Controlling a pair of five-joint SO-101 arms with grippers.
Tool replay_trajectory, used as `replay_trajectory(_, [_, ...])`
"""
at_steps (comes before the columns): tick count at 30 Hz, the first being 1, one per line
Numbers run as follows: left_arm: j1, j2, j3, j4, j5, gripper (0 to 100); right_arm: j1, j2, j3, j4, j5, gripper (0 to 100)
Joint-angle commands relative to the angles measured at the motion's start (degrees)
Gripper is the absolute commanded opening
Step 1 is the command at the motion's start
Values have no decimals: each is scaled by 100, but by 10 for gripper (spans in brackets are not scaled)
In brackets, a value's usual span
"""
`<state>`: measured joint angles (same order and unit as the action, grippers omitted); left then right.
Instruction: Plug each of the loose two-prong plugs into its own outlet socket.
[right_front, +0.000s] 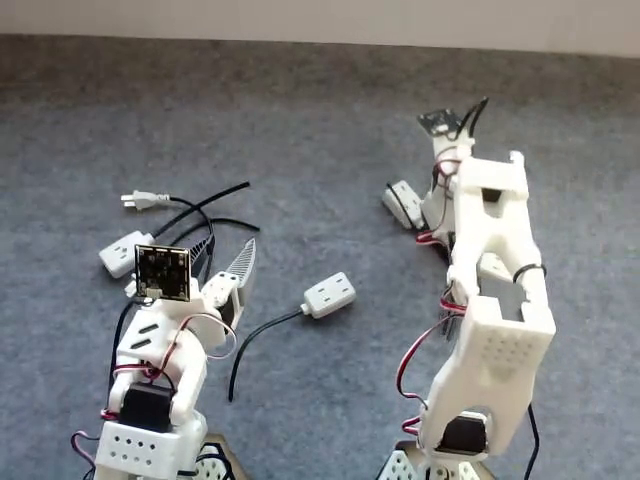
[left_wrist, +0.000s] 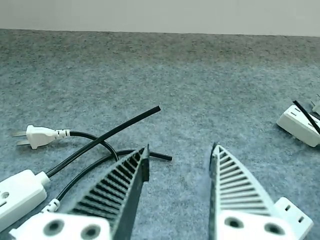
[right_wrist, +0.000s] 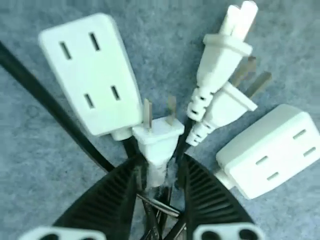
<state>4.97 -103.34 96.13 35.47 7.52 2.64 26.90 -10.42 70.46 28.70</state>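
Note:
My right gripper (right_wrist: 159, 167) is part open around the body of a white two-prong plug (right_wrist: 157, 135). Its prongs point past the corner of a white outlet block (right_wrist: 90, 70) and lie just beside it. Two more white plugs (right_wrist: 220, 55) (right_wrist: 230, 105) lie beside it, next to a second outlet block (right_wrist: 270, 150). My left gripper (left_wrist: 180, 147) hangs open over bare carpet with nothing between its fingers. A loose white plug (left_wrist: 40, 135) on a black cord lies off to one side of it. In the high view that plug (right_front: 145, 201) lies beyond the left gripper (right_front: 232, 242).
Grey carpet covers the table. In the high view, outlet blocks lie at the left (right_front: 128, 252), in the middle (right_front: 329, 295) and under the right arm's tip (right_front: 402, 200). Black cords (right_front: 215, 205) lie on the carpet near the left gripper. The right arm (right_front: 490, 260) stretches over the right side.

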Motion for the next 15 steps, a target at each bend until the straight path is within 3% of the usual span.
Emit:
replay_trajectory(1, [66,4,92,-158,-18,207,-119,-453,-760,593,-62,96])
replay_trajectory(6, [66,-4,92,-158,-18,207,-127,-418,-954,716,-563,149])
replay_trajectory(15, [66,-4,92,-158,-18,207,-136,453,-813,690,-607,185])
